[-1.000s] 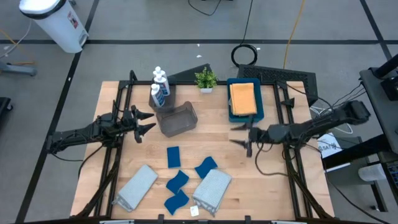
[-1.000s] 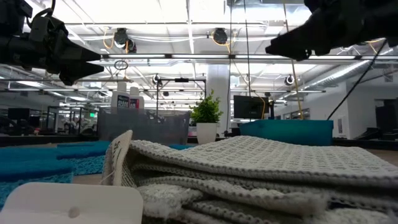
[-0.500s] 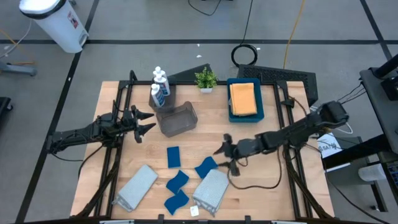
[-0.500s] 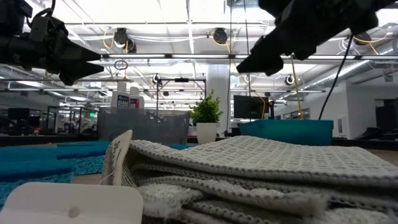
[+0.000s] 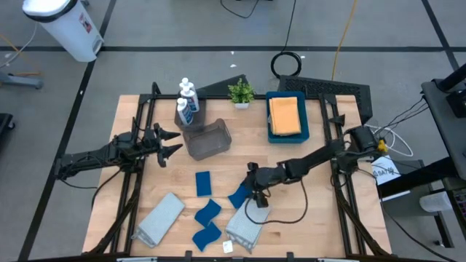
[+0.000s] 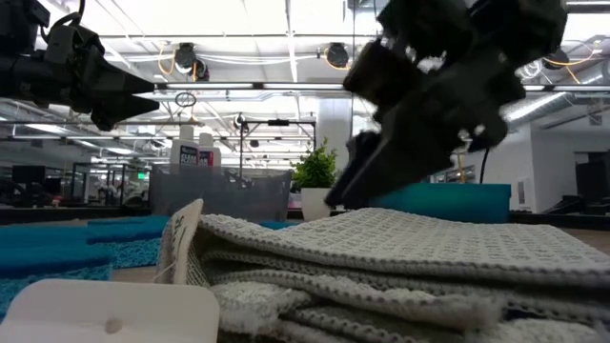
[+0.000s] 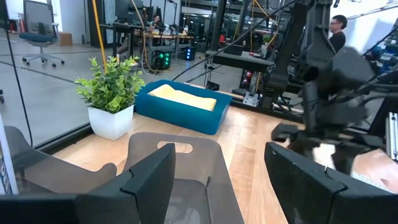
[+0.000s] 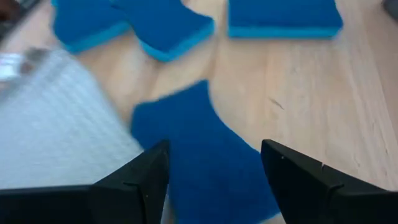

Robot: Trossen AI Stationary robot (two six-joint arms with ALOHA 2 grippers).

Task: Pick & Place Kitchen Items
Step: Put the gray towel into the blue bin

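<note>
Blue sponge [image 8: 205,155] lies on the wood directly beneath the right gripper [image 8: 214,180], jaws spread astride it, grey cloth [image 8: 56,130] touching its edge. Risk: one finger snags the cloth and drags it along. Left gripper [image 5: 169,143] waits spread, well apart

The high view looks straight down on the whole bench [image 5: 306,211] and both arms. The low view sits at bench height, very close behind a grey cloth [image 6: 400,267], facing level into the room. The left wrist view faces forward past the left hand [image 7: 217,180] toward the blue tray [image 7: 180,112] and plant [image 7: 112,93]. The right wrist view looks down, close, past the right hand [image 8: 214,180] onto a blue sponge [image 8: 199,149], also seen from above.
</note>
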